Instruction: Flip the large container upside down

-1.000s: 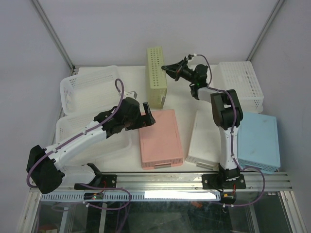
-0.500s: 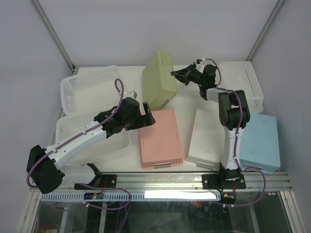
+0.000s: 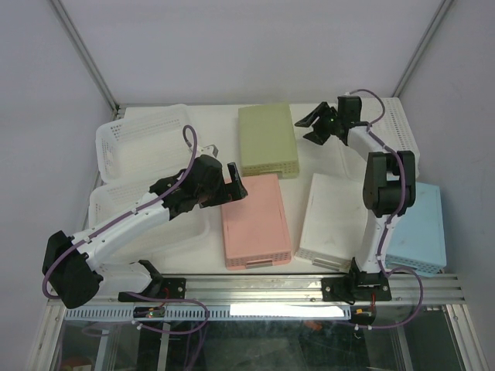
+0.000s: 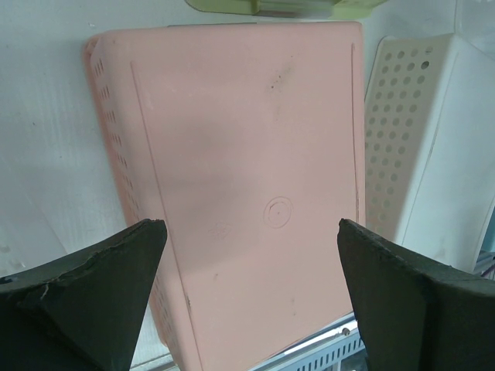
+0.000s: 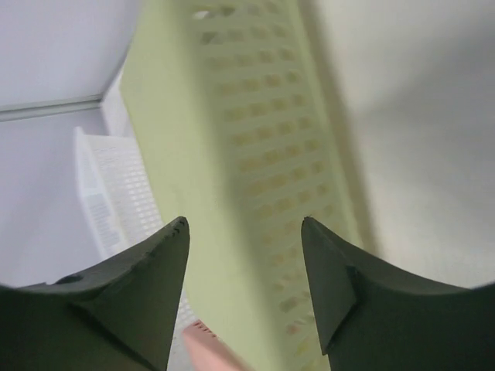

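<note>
The large container [image 3: 267, 140] is pale green with perforated sides and lies bottom up at the back middle of the table. My right gripper [image 3: 308, 129] hovers just to its right, open and holding nothing. The right wrist view has the green container [image 5: 232, 116] beyond the spread fingers of that gripper [image 5: 244, 222]. My left gripper [image 3: 234, 179] is open above the upper left corner of a pink container [image 3: 254, 219]. That pink container [image 4: 232, 139] fills the left wrist view between the wide-open fingers of the left gripper [image 4: 249, 228].
Two white baskets [image 3: 143, 135] [image 3: 116, 205] sit open side up on the left. A white container [image 3: 329, 212] lies bottom up right of the pink one. A blue one [image 3: 415, 224] lies at the right edge, with a white basket [image 3: 396, 131] behind it.
The green container tipped from standing on its side to lying flat, bottom up. My right gripper opened, let go of it and drew back to the right. The left arm stayed still.
</note>
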Robot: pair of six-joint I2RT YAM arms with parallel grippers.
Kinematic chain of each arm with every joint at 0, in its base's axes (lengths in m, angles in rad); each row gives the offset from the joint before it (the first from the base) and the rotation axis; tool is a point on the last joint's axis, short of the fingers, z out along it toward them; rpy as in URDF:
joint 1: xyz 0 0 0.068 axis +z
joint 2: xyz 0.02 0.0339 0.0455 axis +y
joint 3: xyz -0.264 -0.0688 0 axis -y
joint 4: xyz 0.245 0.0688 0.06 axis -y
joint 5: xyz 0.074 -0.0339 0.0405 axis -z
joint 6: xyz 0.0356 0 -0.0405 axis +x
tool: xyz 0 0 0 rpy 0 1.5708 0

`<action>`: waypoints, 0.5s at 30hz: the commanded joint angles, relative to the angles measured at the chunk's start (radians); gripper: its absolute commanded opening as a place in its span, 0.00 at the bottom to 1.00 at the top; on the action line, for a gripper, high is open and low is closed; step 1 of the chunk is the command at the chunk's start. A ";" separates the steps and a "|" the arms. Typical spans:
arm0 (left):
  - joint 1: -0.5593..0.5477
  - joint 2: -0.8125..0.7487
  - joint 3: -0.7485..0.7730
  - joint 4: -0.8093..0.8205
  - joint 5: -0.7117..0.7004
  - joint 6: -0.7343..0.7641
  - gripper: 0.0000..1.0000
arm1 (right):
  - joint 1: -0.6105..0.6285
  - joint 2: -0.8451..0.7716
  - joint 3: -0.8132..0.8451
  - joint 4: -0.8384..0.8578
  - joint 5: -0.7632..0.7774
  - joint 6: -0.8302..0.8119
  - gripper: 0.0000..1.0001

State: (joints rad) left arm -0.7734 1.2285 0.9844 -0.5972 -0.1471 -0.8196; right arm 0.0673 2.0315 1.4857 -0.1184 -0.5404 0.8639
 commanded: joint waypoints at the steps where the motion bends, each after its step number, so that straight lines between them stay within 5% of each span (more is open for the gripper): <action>1: -0.011 -0.012 0.051 0.040 -0.008 0.010 0.99 | 0.033 -0.127 0.100 -0.235 0.291 -0.259 0.66; 6: -0.010 -0.027 0.072 0.011 -0.048 0.011 0.99 | 0.092 -0.177 0.113 -0.291 0.519 -0.339 0.68; 15: -0.010 -0.049 0.065 -0.011 -0.063 -0.009 0.99 | 0.331 -0.121 0.215 -0.289 0.556 -0.494 0.65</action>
State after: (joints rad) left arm -0.7734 1.2213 1.0153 -0.6182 -0.1829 -0.8211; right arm 0.3016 1.8942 1.6112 -0.4110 -0.0216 0.4694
